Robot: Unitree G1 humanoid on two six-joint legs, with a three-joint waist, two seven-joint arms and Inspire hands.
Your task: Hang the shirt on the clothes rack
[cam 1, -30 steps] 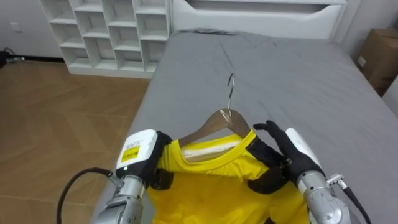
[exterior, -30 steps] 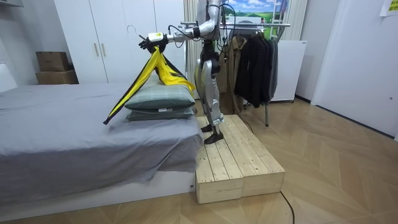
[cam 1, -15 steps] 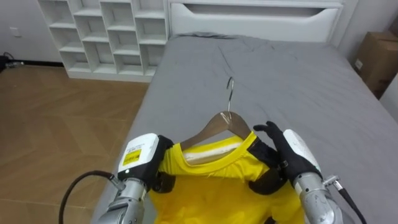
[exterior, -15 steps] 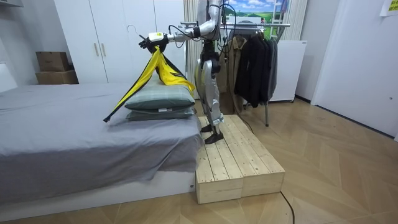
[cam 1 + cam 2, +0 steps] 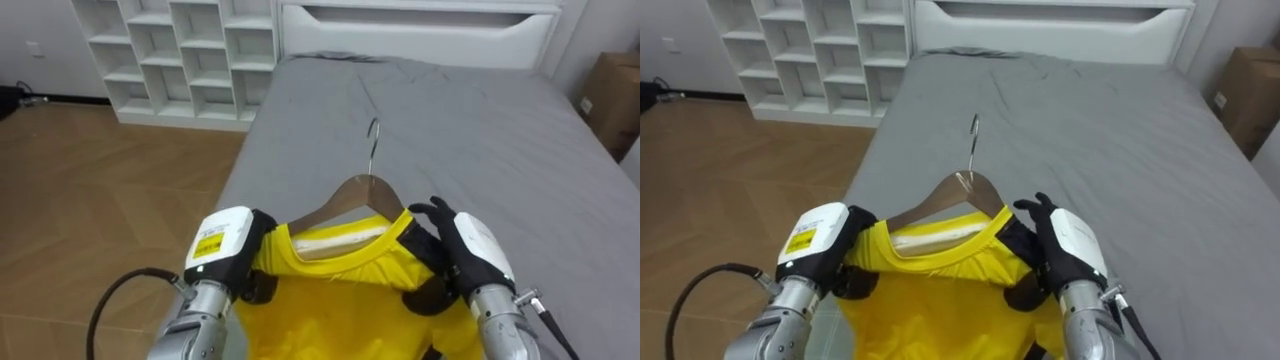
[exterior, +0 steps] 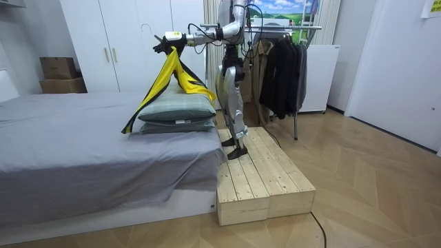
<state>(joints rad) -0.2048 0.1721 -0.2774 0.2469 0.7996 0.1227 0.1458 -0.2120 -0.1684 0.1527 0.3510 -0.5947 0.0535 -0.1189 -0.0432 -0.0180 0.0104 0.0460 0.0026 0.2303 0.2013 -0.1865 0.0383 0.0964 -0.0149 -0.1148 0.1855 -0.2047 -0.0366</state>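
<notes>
Yellow shirt (image 5: 340,295) looks seated on hanger (image 5: 352,196), held over bed (image 5: 480,120); left hand clamped on its shoulder, right hand open beside the other; hooking onto rack (image 6: 303,27) not done yet

I have kept my left hand (image 5: 228,245) and right hand (image 5: 465,255) nearly still, with the yellow shirt (image 6: 167,74) held in my left. Its dark lower tip (image 6: 127,129) has swung in nearer the pillows (image 6: 176,110) and it hangs steeper. My head camera has shifted a touch, sliding the bed (image 5: 450,120) rightward.
</notes>
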